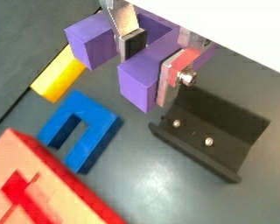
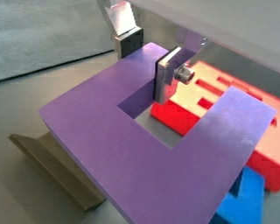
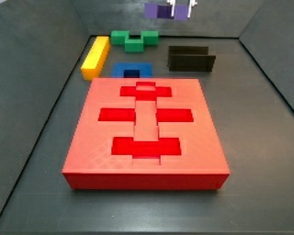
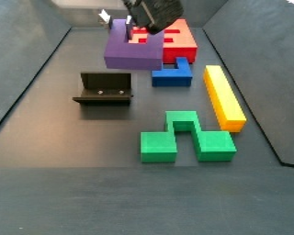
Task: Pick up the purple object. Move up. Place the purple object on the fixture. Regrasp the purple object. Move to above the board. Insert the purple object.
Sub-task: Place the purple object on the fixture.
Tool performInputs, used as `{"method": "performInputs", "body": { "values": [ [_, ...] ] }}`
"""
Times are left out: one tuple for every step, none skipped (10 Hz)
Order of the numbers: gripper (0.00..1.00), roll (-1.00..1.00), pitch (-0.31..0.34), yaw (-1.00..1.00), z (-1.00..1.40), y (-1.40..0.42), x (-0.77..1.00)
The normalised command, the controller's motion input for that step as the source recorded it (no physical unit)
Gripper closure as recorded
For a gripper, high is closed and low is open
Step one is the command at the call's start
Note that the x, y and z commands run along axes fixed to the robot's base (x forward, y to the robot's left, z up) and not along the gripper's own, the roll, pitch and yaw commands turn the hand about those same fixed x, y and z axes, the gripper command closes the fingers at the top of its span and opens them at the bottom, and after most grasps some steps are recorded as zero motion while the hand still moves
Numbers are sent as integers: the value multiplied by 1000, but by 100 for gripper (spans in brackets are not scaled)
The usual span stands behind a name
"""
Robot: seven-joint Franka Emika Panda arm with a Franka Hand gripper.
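My gripper [image 1: 152, 59] is shut on the purple object [image 1: 98, 44], a U-shaped block. One finger sits inside its slot and the other presses the outer face of one prong. The block hangs in the air, clear of the floor. In a side view the gripper [image 4: 150, 18] holds the purple object [image 4: 131, 50] up between the fixture [image 4: 104, 90] and the red board [image 4: 180, 39]. In a wrist view the fixture [image 1: 219, 131] lies below and beside the block. The purple object [image 2: 95, 131] and gripper [image 2: 149, 61] also show over the board [image 2: 224, 114].
A blue block [image 4: 175, 73] lies against the board's near edge. A yellow bar [image 4: 223, 96] and a green notched block [image 4: 184, 138] lie on the floor beyond it. The dark walls of the bin rise on all sides.
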Motion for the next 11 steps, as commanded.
{"method": "performInputs", "body": {
  "values": [
    [100, -437, 311, 189, -340, 80, 649],
    [100, -500, 331, 200, -217, 0, 631],
    [100, -526, 331, 214, -83, 0, 594],
    [100, -549, 357, 260, -49, 0, 551],
    [100, -677, 311, 169, 0, 0, 591],
    [100, -720, 263, 103, 23, 0, 631],
    [100, -877, 103, 83, -51, 51, 589],
    [100, -831, -211, -23, -260, 320, 449],
    [100, -683, -171, -29, -246, 291, 500],
    [100, -637, -60, 0, -49, 320, 543],
    [100, -394, 51, 0, 83, 154, 594]
  ]
}}
